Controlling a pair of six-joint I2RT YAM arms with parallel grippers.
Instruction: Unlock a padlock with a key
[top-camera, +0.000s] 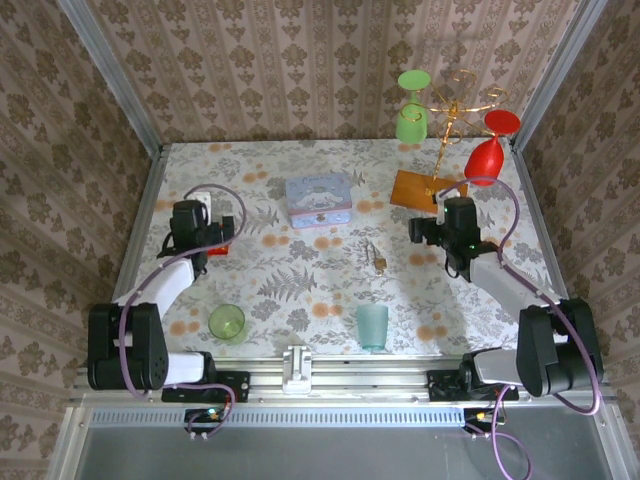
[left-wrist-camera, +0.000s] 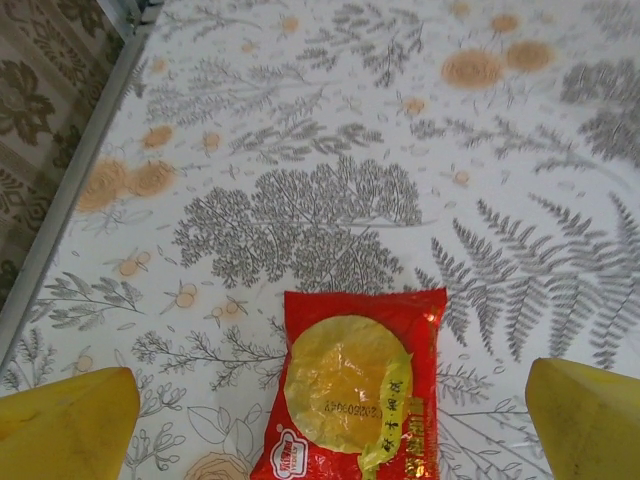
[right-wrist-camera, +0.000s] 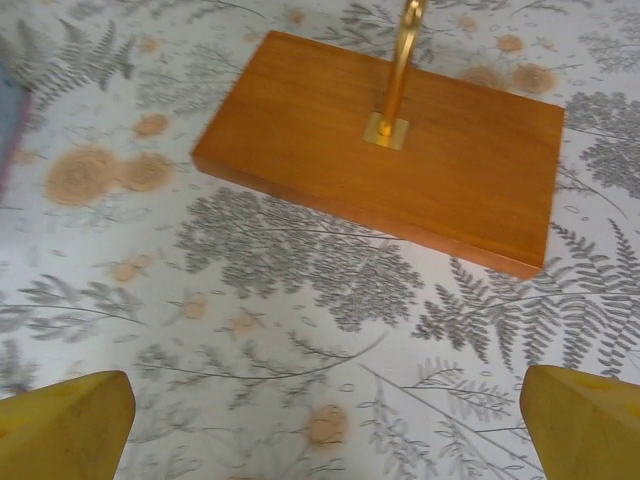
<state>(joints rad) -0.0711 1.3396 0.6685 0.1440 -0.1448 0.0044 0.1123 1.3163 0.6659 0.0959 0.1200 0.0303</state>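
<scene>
On the table (top-camera: 300, 165): one padlock (top-camera: 379, 263), one tin (top-camera: 318, 200), two cups (top-camera: 372, 326)

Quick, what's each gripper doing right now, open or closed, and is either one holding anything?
Left gripper: open, holding nothing, by the red snack packet.
Right gripper: open, holding nothing, facing the wooden base.
</scene>
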